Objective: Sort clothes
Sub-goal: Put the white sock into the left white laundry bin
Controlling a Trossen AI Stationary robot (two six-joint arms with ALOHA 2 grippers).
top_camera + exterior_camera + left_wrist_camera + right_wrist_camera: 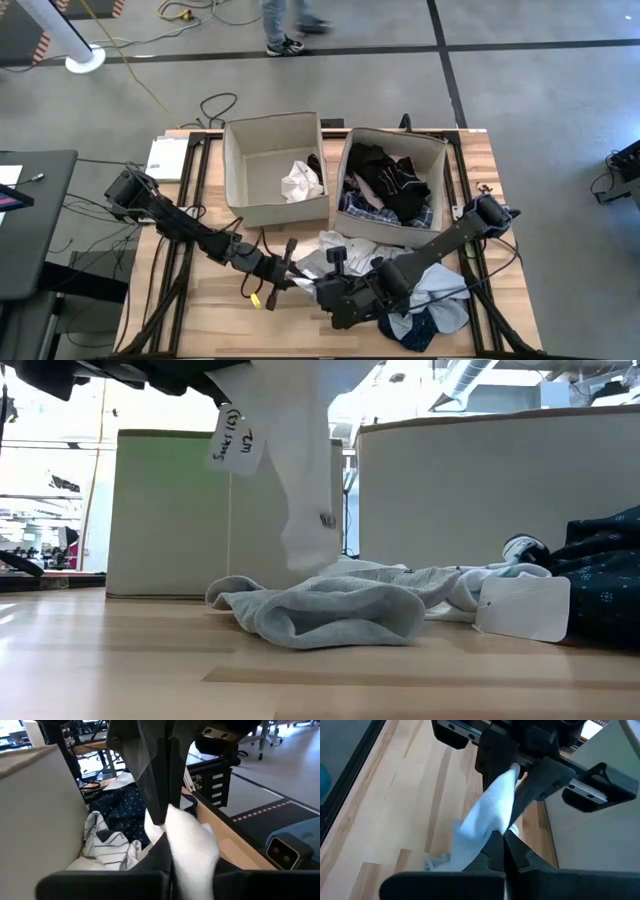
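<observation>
A white garment (pixel 308 480) with a handwritten paper tag (pixel 236 437) hangs over the table's near middle. Both grippers are shut on it: my left gripper (pixel 292 264) comes from the left, my right gripper (pixel 336 262) from the right. The garment's lower end (pixel 312 558) reaches down to a grey garment (pixel 330 610) lying flat on the wood. A navy dotted garment (pixel 608 575) lies nearer the right edge. More clothes fill the right beige box (pixel 438 150). One white piece (pixel 300 182) lies in the left box (pixel 235 160). My left gripper pinches the white garment's upper part (pixel 512 773) between its two fingers, reaching in about level from the table's left. The cloth hangs slack below the fingers. My right gripper pinches the same garment a little higher (pixel 492 827), slanting down from the table's right. Its fingers (pixel 159 795) stand close against my left gripper's. One layer or several, I cannot tell.
A loose white tag (pixel 524 606) lies by the navy garment. Light blue and striped clothes (pixel 440 295) are heaped under my right arm. Bare wood (pixel 210 310) lies at the near left. A person's legs (pixel 287 30) stand beyond the table.
</observation>
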